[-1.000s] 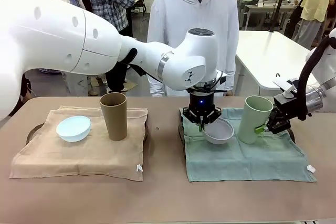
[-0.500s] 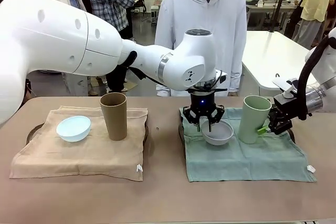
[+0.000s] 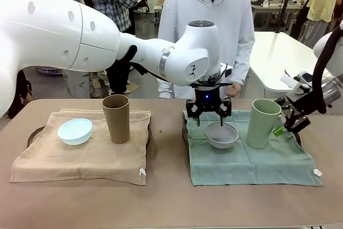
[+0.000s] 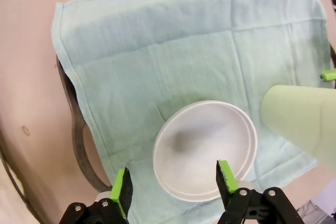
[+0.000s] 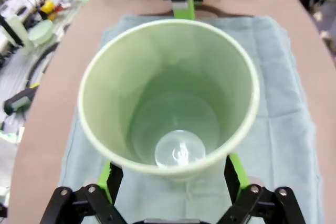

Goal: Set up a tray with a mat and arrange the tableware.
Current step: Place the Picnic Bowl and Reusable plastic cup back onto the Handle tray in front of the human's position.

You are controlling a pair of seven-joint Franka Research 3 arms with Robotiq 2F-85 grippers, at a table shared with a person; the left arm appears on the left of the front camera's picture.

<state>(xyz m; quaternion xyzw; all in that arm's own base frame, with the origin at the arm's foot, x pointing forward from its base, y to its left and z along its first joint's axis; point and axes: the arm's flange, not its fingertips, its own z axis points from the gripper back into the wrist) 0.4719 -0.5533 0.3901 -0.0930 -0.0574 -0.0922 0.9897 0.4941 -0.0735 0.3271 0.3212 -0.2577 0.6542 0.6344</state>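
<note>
A greyish white bowl (image 3: 221,135) (image 4: 205,156) rests on the green mat (image 3: 252,156) (image 4: 173,51). My left gripper (image 3: 209,113) (image 4: 174,184) hangs open just above the bowl, holding nothing. Right of the bowl stands the pale green cup (image 3: 262,123) (image 5: 170,98) (image 4: 304,124), upright. My right gripper (image 3: 289,124) (image 5: 172,177) is open, a little to the cup's right and apart from it. On the tan mat (image 3: 80,159) at the left sit a pale blue bowl (image 3: 75,131) and a tan brown cup (image 3: 116,118). Dark tray rims (image 3: 185,132) (image 4: 79,135) peek out under the mats.
A person in a white hoodie (image 3: 209,20) stands at the far side behind the green mat. Bare brown table (image 3: 166,202) lies in front of both mats and between them. Another white table (image 3: 273,57) stands at the back right.
My left gripper opened, let go of the greyish white bowl and rose off it. My right gripper released the green cup and drew back to the right.
</note>
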